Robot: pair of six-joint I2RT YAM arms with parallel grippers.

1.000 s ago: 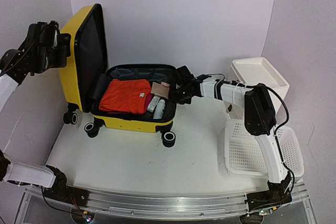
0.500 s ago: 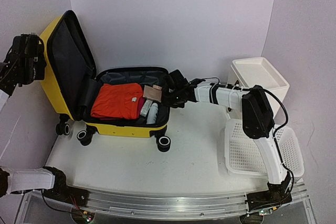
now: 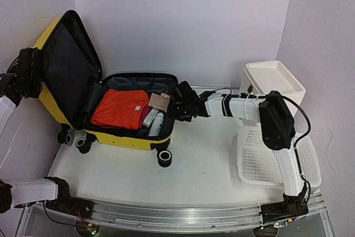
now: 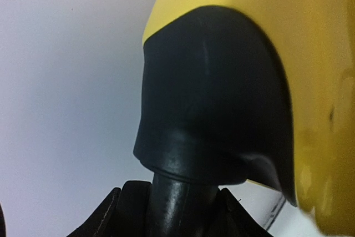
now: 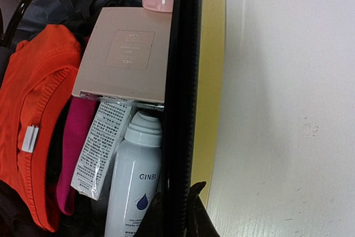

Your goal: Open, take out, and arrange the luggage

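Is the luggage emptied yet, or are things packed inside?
Not empty: the luggage lies open, holding an orange garment, a white bottle and a beige box.

The luggage (image 3: pixel 122 138) shell is hard yellow plastic, smooth and glossy. Its rim band (image 5: pixel 180 81) and corner housing (image 4: pixel 213 98) are black, the band finely ribbed and the housing smooth, with a dull sheen. The lining (image 3: pixel 72 65) is dark matt cloth. The garment (image 3: pixel 119 109) is orange knit cloth, ribbed at the hem. The box (image 5: pixel 125 54) is matt beige card. The bottle (image 5: pixel 136 187) is smooth white plastic. The basket (image 3: pixel 260 162) is perforated white plastic and the cabinet (image 3: pixel 274 79) is smooth white plastic. The table (image 3: pixel 166 176) is matt white and lightly scuffed. The rail (image 3: pixel 166 215) is bare metal.
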